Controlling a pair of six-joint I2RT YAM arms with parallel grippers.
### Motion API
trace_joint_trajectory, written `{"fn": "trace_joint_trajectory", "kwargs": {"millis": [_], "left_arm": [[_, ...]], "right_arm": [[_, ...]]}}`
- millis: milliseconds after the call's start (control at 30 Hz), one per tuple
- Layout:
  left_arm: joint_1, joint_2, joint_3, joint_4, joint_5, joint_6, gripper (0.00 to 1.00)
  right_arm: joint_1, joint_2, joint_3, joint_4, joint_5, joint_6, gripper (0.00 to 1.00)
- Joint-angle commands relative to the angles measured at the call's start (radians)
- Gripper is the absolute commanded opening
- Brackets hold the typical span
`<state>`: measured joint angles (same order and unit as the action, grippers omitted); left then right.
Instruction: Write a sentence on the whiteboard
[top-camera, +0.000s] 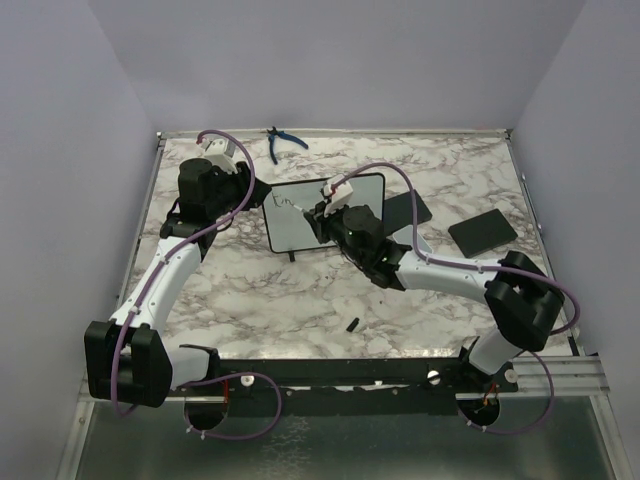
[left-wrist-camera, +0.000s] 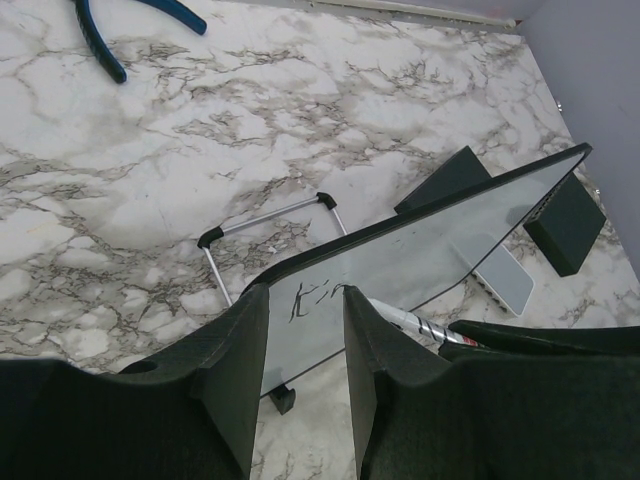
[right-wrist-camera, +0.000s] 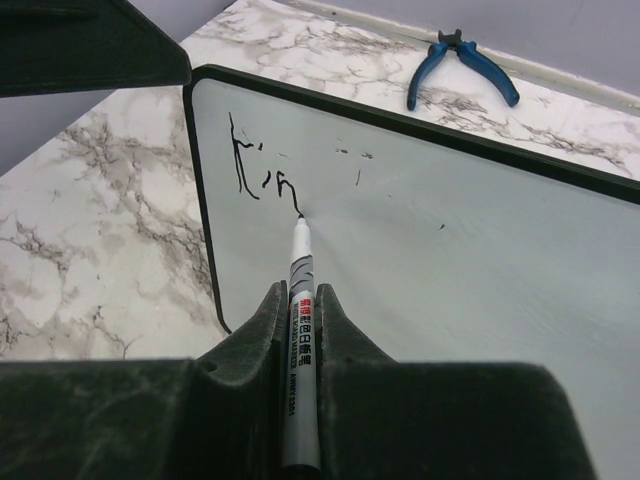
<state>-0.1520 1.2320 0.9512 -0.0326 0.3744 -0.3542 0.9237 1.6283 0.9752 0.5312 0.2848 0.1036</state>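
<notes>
The writing has only just begun. The whiteboard (top-camera: 295, 230) stands in the middle of the desk (top-camera: 280, 300), a bit to the far side. It leans back on a thin silver stand (left-wrist-camera: 270, 225).

At the top left of the board are the first marks of the sentence (right-wrist-camera: 260, 170). They look like "Kin". The rest of the board is bare, but for a few tiny dots. So I think most of the words are not yet written.

The right pincer (right-wrist-camera: 299, 292) is clamped on the marker (right-wrist-camera: 299, 260). The marker's black tip touches the board just to the right of the last letter.

The left pincer (left-wrist-camera: 303, 300) is at the board's left edge. Its two fingers are a little apart, and the board's corner shows between them. I cannot tell if they press on the board or only wait beside it.

Now the count:
- one whiteboard
- one marker
- two pincers
- two flat black pads (top-camera: 405, 208) (top-camera: 482, 230), to the right of the board
- one pair of blue pliers (top-camera: 283, 142), at the far edge of the desk
- one small black bit (top-camera: 352, 323), lying alone on the near side; it is too small to name
</notes>
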Motion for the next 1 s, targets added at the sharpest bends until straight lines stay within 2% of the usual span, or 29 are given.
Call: {"fn": "trace_joint_trajectory", "kwargs": {"millis": [0, 167, 967], "left_arm": [[-0.004, -0.025, -0.011, 0.007, 0.009, 0.013, 0.37], [-0.003, -0.026, -0.012, 0.007, 0.008, 0.012, 0.37], [-0.005, -0.022, -0.015, 0.007, 0.018, 0.012, 0.37]], "right_arm": [[0.005, -0.071, -0.037, 0.033, -0.039, -0.014, 0.0], [0.006, -0.1, -0.052, 0.038, -0.028, -0.011, 0.0], [0.006, -0.019, 0.018, 0.012, 0.037, -0.02, 0.0]]}}
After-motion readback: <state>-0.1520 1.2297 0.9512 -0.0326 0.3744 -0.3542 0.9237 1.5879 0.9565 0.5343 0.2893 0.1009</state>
